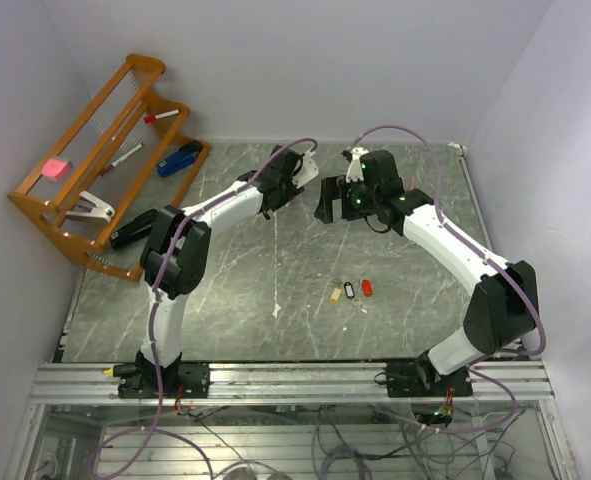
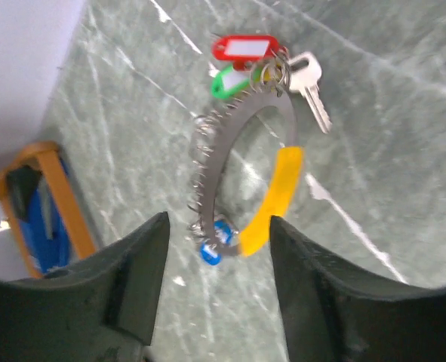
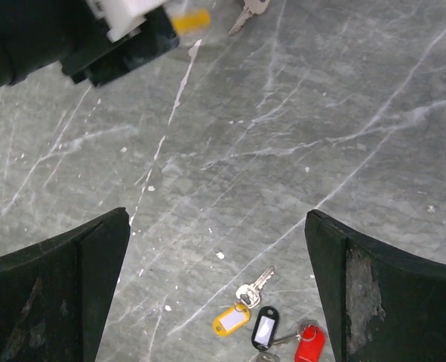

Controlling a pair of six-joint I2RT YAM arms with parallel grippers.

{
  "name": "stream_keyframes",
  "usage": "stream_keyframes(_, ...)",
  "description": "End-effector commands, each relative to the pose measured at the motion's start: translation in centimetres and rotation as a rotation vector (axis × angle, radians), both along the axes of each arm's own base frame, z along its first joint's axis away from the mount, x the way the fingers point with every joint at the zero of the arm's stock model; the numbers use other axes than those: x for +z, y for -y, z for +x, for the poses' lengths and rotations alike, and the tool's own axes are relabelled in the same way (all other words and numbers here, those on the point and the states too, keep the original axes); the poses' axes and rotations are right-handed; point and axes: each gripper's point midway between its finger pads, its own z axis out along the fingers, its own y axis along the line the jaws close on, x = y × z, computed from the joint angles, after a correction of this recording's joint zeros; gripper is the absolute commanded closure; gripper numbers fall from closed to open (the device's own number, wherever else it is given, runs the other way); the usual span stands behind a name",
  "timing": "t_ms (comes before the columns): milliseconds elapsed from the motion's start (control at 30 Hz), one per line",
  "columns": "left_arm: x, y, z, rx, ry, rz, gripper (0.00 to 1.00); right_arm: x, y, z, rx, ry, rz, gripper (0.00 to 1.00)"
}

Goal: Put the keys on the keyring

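The keyring (image 2: pixel 272 204) is a loop with a grey toothed band, an orange-yellow section and a blue key tag. A red-tagged key (image 2: pixel 241 47), a green-tagged key (image 2: pixel 229 81) and a bare silver key (image 2: pixel 311 87) sit at its far end. My left gripper (image 2: pixel 219 226) is open, with its fingers either side of the blue-tag end and apart from it. Loose keys with yellow (image 3: pixel 231 320), black (image 3: pixel 264 328) and red (image 3: pixel 309 345) tags lie on the table (image 1: pixel 225 290); they also show in the top view (image 1: pixel 351 290). My right gripper (image 3: pixel 216 219) is open and empty, high above them.
A wooden rack (image 1: pixel 45 205) at the back left holds a blue stapler (image 1: pixel 180 158), a black stapler (image 1: pixel 133 229), pens and a pink pad. White walls close in the left, back and right. The two grippers (image 1: pixel 300 172) (image 1: pixel 327 205) are close together at mid-back.
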Motion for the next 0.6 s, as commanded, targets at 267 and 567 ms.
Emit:
stream_keyframes(267,9.9,1.1,-3.2,0.023,0.006,-0.211,0.27,2.2,4.0,1.9,-0.279,0.043,-0.046,0.00)
stream_keyframes(567,14.6,-1.7,-4.7,0.070,0.119,-0.219,0.06,2.7,4.6,1.8,-0.303,0.080,-0.041,0.00)
